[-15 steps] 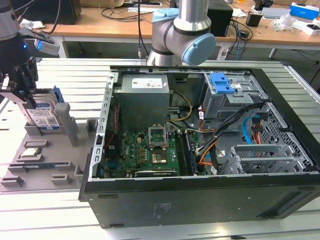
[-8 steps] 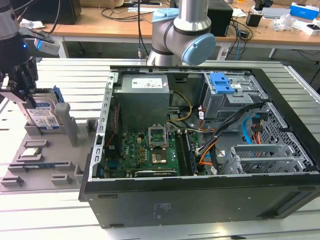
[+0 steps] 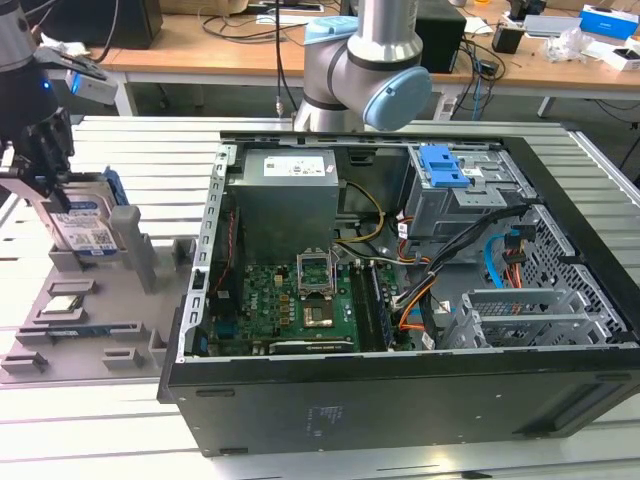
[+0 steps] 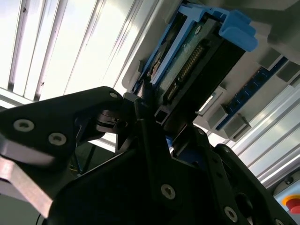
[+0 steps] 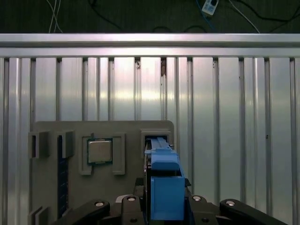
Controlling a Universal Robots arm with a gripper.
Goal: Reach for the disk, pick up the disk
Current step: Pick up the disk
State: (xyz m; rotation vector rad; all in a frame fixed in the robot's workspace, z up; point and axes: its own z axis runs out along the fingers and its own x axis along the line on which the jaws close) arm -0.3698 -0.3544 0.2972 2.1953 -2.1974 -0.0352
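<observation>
The disk [image 3: 88, 228] stands upright in a grey tray [image 3: 150, 322] — a tall grey post [image 3: 135, 250] close beside it, the open computer case [image 3: 400, 410] just beyond. Bare slatted table [image 3: 150, 150] surrounds the rest.

Robotics/electronics lab: robot arm [image 3: 375, 70] at far edge of slatted alu bench [image 3: 90, 430], opened PC tower [image 3: 400, 400] on it, cable-strewn wooden desks [image 3: 190, 58] in bkgd.

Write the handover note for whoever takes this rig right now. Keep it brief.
Claw: down at the top edge of the disk; grip cannot be told.
Disk: upright on edge in its slot in the holder, on the exterior view's left of the open case.
Done: the reach, it seems.
Left: the pick-up; the disk sits in the slot, not lifted.
</observation>
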